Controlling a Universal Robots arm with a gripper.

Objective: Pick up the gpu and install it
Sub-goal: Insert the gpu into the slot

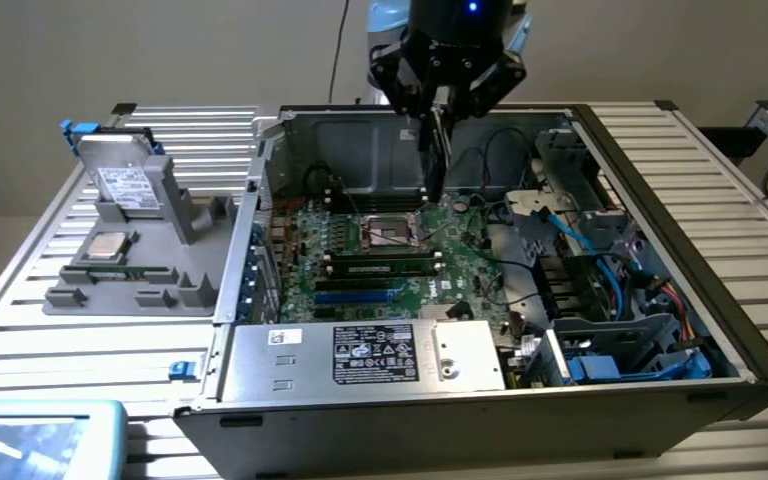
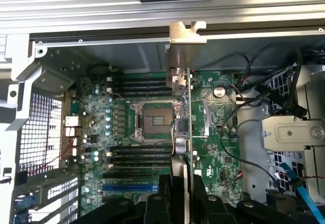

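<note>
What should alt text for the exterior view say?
The gripper holds the gpu edge down over the motherboard inside an open computer case. A silver hard drive stands in a grey holder at the exterior view's left.

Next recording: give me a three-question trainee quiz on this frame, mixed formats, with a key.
1. True or false: the gripper is shut on the gpu.
2. The gpu hangs edge-on over: A) the grey fixture, B) the motherboard, C) the power supply.
3. Fill in: in the exterior view, the hard drive stands upright on that view's ____ side.
Key: 1 true; 2 B; 3 left.
</note>
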